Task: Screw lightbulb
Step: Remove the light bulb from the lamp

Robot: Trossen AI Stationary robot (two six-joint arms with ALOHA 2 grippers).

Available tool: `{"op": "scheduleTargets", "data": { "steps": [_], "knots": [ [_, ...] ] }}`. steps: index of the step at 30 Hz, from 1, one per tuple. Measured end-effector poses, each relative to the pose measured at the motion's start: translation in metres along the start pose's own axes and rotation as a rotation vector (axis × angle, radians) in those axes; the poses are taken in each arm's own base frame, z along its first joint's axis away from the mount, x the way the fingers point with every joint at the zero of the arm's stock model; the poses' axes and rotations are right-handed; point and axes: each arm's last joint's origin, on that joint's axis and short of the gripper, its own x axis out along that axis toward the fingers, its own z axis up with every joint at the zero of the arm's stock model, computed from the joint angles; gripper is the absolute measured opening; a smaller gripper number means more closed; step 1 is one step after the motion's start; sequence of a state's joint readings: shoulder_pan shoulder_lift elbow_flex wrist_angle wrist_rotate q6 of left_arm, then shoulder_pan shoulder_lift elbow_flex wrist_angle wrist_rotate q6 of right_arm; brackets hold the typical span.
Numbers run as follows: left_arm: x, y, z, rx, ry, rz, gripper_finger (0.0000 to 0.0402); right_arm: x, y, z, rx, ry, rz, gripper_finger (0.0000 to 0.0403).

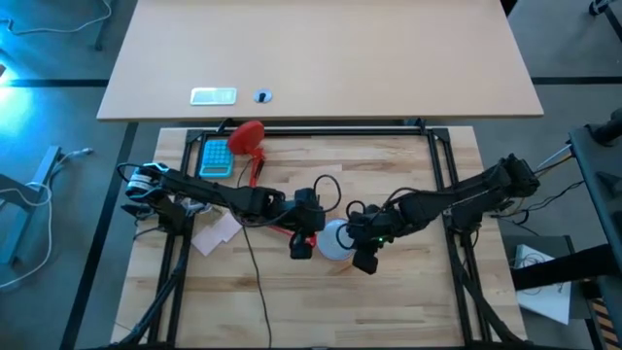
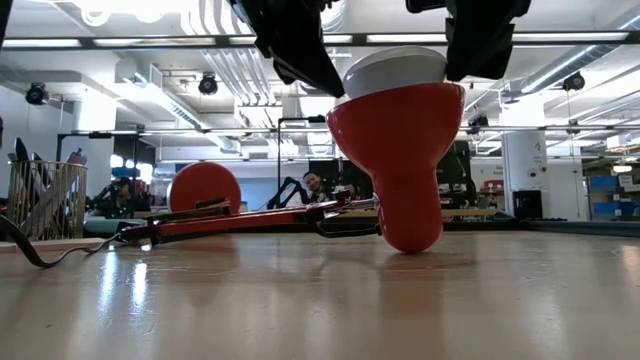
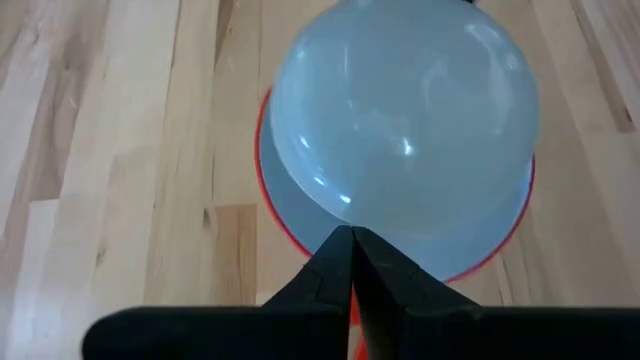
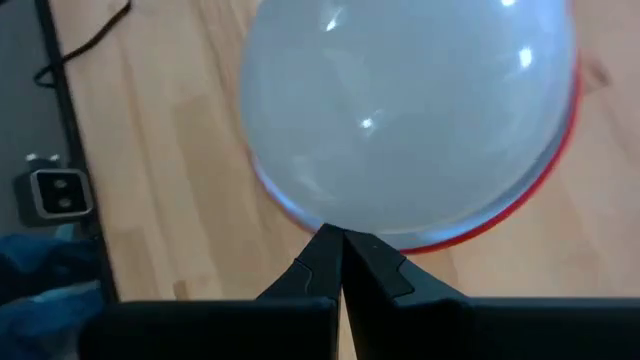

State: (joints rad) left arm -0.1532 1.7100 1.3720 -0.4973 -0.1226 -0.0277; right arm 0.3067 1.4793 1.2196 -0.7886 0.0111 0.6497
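Left gripper [image 1: 300, 249], fingers clenched on nothing, poised just left of red cone-shaped lamp shade [image 2: 398, 160], near middle of pale wooden table [image 1: 408, 292]. Shade stood narrow end down, mouth upward, likely for access from above. White dome-shaped lightbulb [image 2: 394, 68] seated in shade's mouth. Right gripper [image 1: 366, 261], likewise clenched and empty, just right of shade; bracketing judged as readiness for twisting.

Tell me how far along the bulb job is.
Not done yet: the bulb sits in the red shade, its dome rising above the rim. In hand: nothing; the left gripper and the right gripper are both shut, each at the shade's rim on opposite sides. Left: the bulb is still to be screwed tight.
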Motion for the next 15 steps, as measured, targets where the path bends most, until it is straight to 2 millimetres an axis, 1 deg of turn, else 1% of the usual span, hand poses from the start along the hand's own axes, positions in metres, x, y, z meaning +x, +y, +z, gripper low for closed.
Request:
{"op": "scheduleTargets", "data": {
  "steps": [6,11,15],
  "knots": [
    [-0.001,-0.011,-0.001,-0.004,0.003,-0.026,0.0001,-0.001,-0.007,0.002,0.01,0.007,-0.043,0.0],
    [-0.005,-0.027,-0.001,0.008,0.009,-0.076,0.0001,-0.011,-0.016,-0.002,0.01,0.016,-0.122,0.0],
    [-0.005,-0.028,-0.006,-0.024,0.06,-0.077,0.0001,-0.018,-0.017,-0.003,0.031,0.001,-0.112,0.0]
  ]
}}
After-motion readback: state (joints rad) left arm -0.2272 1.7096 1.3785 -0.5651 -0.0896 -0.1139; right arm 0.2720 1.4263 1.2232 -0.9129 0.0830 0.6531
